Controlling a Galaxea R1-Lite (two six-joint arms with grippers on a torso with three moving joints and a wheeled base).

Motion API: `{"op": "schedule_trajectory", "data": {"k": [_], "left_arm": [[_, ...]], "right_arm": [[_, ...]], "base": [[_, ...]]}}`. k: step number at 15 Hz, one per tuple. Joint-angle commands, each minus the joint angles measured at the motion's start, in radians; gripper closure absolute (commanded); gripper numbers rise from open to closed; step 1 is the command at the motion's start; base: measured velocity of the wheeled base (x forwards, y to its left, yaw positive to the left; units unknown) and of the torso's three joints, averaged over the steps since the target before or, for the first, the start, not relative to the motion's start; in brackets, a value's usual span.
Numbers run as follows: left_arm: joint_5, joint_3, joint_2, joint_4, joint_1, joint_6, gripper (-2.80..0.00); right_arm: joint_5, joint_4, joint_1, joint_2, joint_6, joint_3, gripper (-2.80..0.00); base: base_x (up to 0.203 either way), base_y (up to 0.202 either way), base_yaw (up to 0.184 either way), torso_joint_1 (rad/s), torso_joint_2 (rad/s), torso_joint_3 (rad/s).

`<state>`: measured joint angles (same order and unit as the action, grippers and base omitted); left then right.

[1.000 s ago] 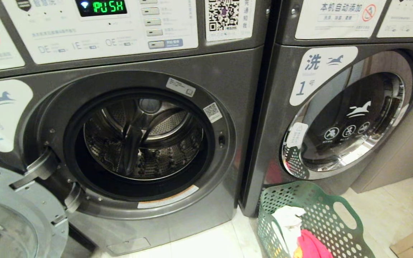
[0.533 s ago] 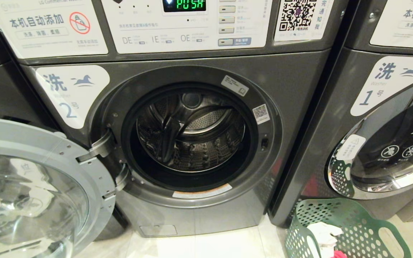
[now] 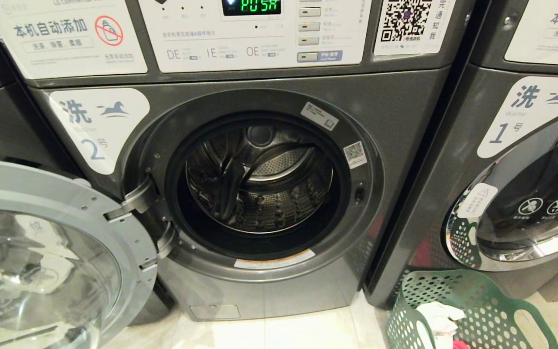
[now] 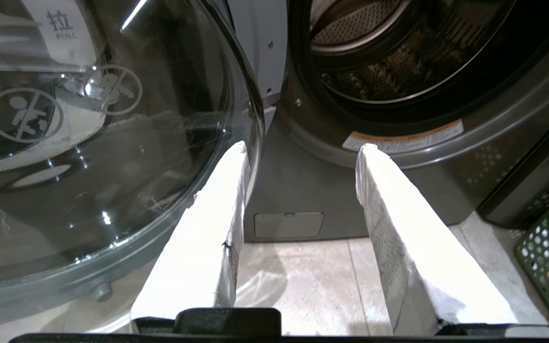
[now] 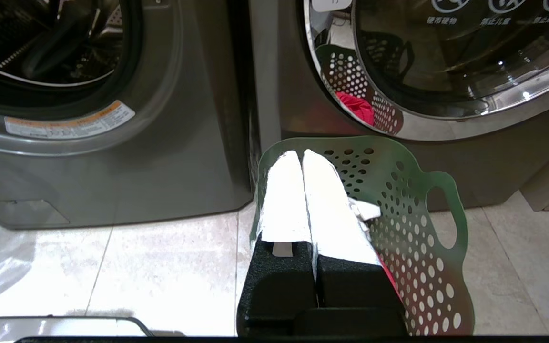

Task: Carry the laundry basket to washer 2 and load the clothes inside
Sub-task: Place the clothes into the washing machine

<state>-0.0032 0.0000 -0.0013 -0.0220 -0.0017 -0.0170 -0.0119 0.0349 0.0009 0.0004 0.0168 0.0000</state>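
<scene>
With both arms out of the head view, entries run near to far.
Left gripper (image 4: 303,147): fingers spread apart, nothing between them; aimed low at the front of washer 2, with floor (image 4: 298,281) under it.
Right gripper (image 5: 301,153): fingers pressed together, holding nothing; it sits above the near rim of the basket.
Basket (image 3: 477,310): on the floor at lower right, in front of washer 1 (image 3: 516,160) and just right of the seam between the two machines. Upright, mouth facing up; in the right wrist view its long axis runs away from the camera toward washer 1, with one oval handle (image 5: 441,214) on the side away from washer 2.
Clothes (image 3: 439,315): inside the basket; white piece on top, a bit of red at the lower edge. A yellow-orange piece can be made out through the basket's holes.
Door (image 3: 66,252): swung fully open to the left on its hinge, glass bowl facing outward.
Washer 2 (image 3: 259,194): centre of head view, mouth facing the robot, drum bare metal with nothing in it.
Display (image 3: 252,6): green lit characters above the opening.
</scene>
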Motion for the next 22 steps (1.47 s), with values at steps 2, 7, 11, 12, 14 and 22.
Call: {"op": "schedule_trajectory", "data": {"k": [2,7,11,12,14,22], "left_arm": [[0.000,0.005,0.001,0.007,0.000,0.002,0.00],[0.000,0.005,0.001,0.004,0.000,0.002,0.00],[0.000,0.005,0.001,0.004,0.000,0.002,0.00],[0.000,0.005,0.001,0.004,0.000,0.002,0.00],[0.000,0.005,0.001,0.004,0.000,0.002,0.00],[0.000,0.006,0.001,0.001,0.000,0.002,0.00]], "right_arm": [[0.001,0.000,0.001,0.001,-0.003,0.008,0.00],[0.001,0.000,-0.001,0.001,-0.002,0.008,0.00],[0.000,0.000,0.001,0.001,0.000,0.008,0.00],[0.000,0.000,0.001,0.001,0.001,0.008,0.00],[0.000,0.000,0.000,0.001,0.002,0.008,0.00],[0.003,-0.001,0.001,0.001,-0.008,0.008,0.00]], "base": [[0.000,0.000,0.000,0.002,0.01,-0.137],[0.000,0.000,0.000,0.004,0.00,-0.195],[0.000,0.000,0.000,0.004,0.00,-0.198],[0.000,0.000,0.000,0.002,0.00,-0.197],[0.000,0.000,0.000,0.004,0.01,-0.198],[0.000,0.000,0.000,0.005,0.00,-0.198]]}}
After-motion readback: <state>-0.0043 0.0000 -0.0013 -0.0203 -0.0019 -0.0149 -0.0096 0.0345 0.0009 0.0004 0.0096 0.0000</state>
